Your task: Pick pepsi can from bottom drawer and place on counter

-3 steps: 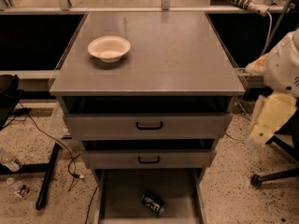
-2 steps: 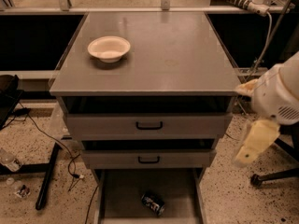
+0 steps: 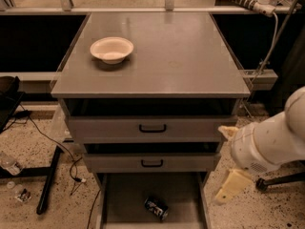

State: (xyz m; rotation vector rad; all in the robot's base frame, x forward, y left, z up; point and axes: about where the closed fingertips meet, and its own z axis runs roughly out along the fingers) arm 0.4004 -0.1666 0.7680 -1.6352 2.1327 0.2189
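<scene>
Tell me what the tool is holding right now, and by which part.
Nothing. The tool hangs right of the bottom drawer, apart from the can lying on the drawer's floor.

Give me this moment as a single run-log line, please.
pepsi can: on its side in open bottom drawer | gripper: right of that drawer, apart from the can | counter: bowl on it, no can

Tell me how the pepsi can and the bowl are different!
The pepsi can is dark blue and small; the bowl is pale and much wider. The pepsi can lies on its side in the bottom drawer; the bowl sits upright on the counter. Both are round, and the gripper, right of the drawer, touches neither.
</scene>
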